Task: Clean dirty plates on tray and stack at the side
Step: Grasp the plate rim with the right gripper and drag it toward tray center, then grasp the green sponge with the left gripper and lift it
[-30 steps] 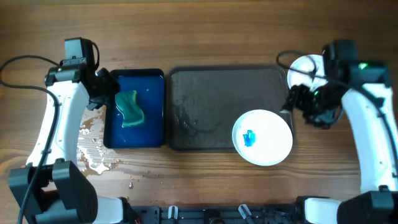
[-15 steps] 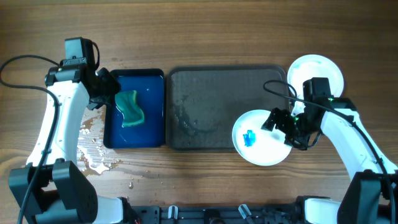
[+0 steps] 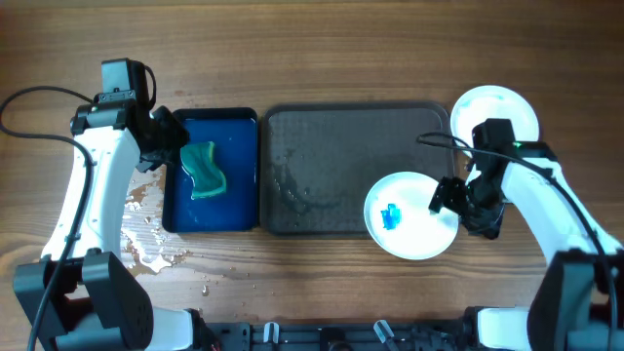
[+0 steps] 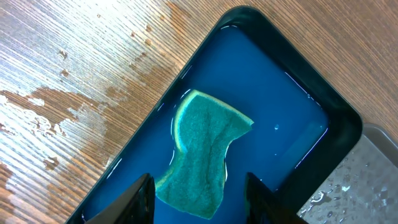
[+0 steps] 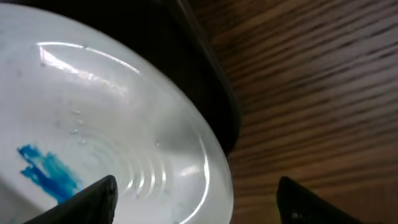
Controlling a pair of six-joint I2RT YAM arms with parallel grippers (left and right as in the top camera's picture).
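My right pincer (image 5: 196, 186): wide, astride the rim of the blue-smeared plate (image 3: 424, 229) at the tray (image 3: 341, 146) corner. My left pincer (image 4: 198, 183): part-open above the sponge (image 4: 205, 149).

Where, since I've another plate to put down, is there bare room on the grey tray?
The large dark grey rectangular tray is bare from its edge by the deep-blue tray to the smeared white plate. Its right end is crowded: that plate, the right gripper, the clean white plate beside.
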